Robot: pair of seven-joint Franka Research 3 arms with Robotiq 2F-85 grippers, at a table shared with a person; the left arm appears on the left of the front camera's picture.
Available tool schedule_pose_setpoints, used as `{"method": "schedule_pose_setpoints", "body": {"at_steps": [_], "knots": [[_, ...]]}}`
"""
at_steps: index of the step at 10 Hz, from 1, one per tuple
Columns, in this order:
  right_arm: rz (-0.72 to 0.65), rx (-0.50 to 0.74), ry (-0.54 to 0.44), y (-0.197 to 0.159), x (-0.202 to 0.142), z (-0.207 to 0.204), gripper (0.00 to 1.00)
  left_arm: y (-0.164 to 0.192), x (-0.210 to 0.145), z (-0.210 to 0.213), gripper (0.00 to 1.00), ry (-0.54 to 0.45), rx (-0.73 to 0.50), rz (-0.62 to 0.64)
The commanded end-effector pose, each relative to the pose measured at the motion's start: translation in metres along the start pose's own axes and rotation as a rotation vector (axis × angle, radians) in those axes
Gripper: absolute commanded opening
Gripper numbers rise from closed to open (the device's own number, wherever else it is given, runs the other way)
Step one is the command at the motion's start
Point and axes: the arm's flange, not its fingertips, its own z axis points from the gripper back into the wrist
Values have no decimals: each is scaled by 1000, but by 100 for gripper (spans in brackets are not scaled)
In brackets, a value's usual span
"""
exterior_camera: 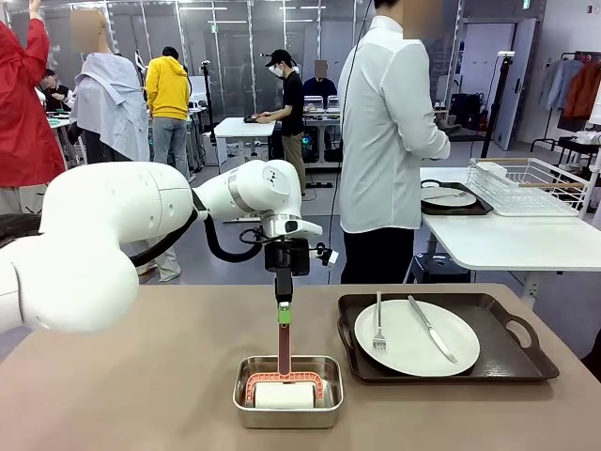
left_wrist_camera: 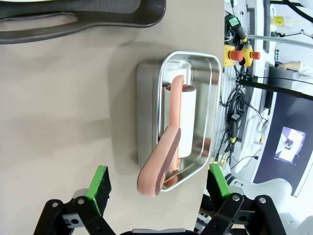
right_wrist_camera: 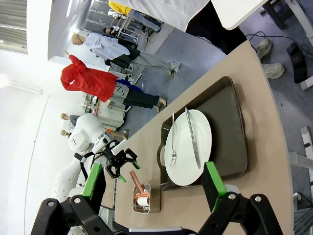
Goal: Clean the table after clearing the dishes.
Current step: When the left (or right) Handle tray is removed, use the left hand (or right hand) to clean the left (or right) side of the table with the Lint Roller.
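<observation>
**Front view: left gripper [exterior_camera: 284, 315] over a steel pan [exterior_camera: 286, 418], one tray [exterior_camera: 502, 315] of dishes on the table [exterior_camera: 141, 376]**

Shows the left gripper tilted downward above the steel pan, which sits near the table's front edge. Inside the pan, a white roller [exterior_camera: 285, 395] with a pink handle [exterior_camera: 284, 348] rising toward the fingers. Seen from the left wrist view, green pads [left_wrist_camera: 100, 186] spread wide on either side of the handle's tip, clear of it, grasping nothing.

Just right of the pan, the dark brown tray holding a round white plate [exterior_camera: 408, 362], with a fork [exterior_camera: 378, 329] and a knife [exterior_camera: 432, 329] lying on it. Farther back, on a smaller white table [exterior_camera: 507, 240], a second tray [exterior_camera: 481, 209] with a second plate [exterior_camera: 449, 197] beside a wire rack [exterior_camera: 531, 183]. At the far side, a person [exterior_camera: 385, 122] standing, turned toward the white table.

Right wrist view: right gripper [right_wrist_camera: 152, 169] high above the table, looking down on the tray and plate, jaws released and empty.
</observation>
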Motion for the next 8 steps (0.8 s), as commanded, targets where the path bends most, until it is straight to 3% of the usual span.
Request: {"method": "schedule_pose_setpoints", "body": {"at_steps": [1,5,6,7,8], "knots": [[21,17,-13,0,-1,1,100,0,3,-3,100,5,-53,23],[21,17,-13,0,-1,1,100,-3,1,-22,100,-7,-66,-5],[21,17,-13,0,-1,1,100,-5,1,-24,94,-3,-66,-3],[21,17,-13,0,-1,1,100,-5,1,-26,43,-1,-61,-3],[21,17,-13,0,-1,1,100,-5,1,-28,37,7,-65,-1]]}}
